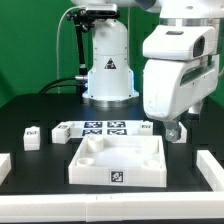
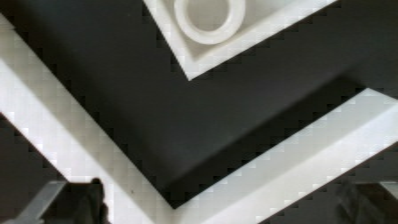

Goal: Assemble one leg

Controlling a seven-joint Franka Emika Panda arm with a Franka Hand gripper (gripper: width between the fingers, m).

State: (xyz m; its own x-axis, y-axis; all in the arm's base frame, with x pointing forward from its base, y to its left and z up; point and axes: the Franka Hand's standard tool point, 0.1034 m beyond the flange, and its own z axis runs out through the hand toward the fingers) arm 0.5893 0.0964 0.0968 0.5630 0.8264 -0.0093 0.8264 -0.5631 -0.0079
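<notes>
Bench (image 1: 30, 110): flat matte black top.
Tray-like panel (image 1: 90, 172): smooth white plastic with round corner sockets, lower centre.
Marker board (image 1: 100, 128): thin white strip carrying tags.
Tool (image 1: 176, 131): right of frame. I see its fingers (image 2: 63, 205) apart, clamping nothing.
Leg (image 1: 32, 137): small white tagged block on the bench, left side.
</notes>
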